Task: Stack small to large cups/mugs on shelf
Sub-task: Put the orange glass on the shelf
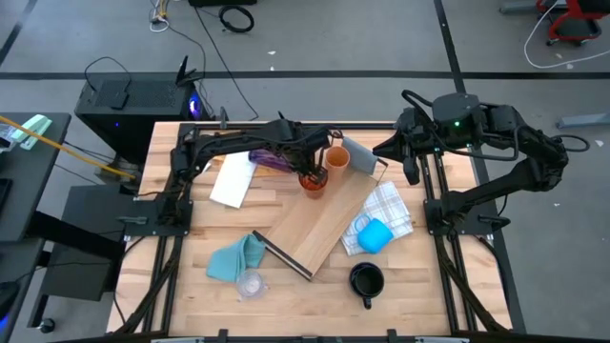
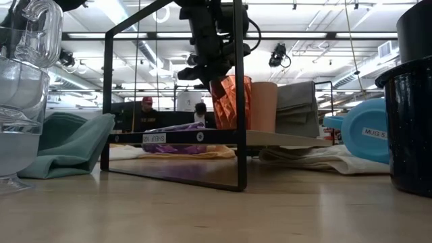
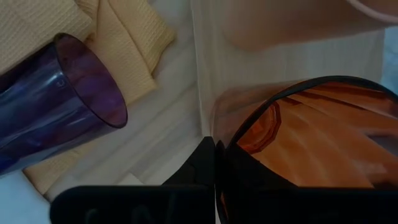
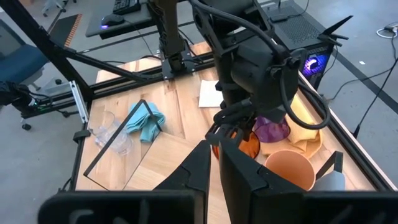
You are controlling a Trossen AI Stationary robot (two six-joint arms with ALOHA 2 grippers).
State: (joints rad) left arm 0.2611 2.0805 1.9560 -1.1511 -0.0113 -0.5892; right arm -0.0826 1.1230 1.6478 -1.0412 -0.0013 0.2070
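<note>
My left gripper [image 1: 310, 176] is shut on the amber translucent cup [image 2: 229, 101] over the far end of the shelf [image 1: 324, 224], a light-wood board lying aslant on the table. The tan cup [image 1: 336, 155] stands upright on the board beside the amber cup, by the grey cloth. The purple tumbler [image 3: 56, 112] lies on its side on a yellow cloth. The light blue mug [image 1: 375, 234] lies on the white checked cloth. A black cup [image 2: 415, 27] sits in the dark mug [image 1: 366, 279]. My right gripper [image 4: 212, 168] is slightly open and empty at the far right. My left gripper pinches the amber cup's rim [image 3: 239, 134] on the side toward the purple tumbler, one finger [image 3: 239, 177] inside the cup and one outside. The fingers come from above, pointing down. The cup is a little tilted, its base at board level; whether it rests there I cannot tell.
Clear cups [image 1: 250, 283] and a teal cloth [image 1: 233, 257] lie near the front left. A white sheet [image 1: 233, 181] lies at the far left. The shelf's black end frame [image 2: 239, 94] stands at the board's near end.
</note>
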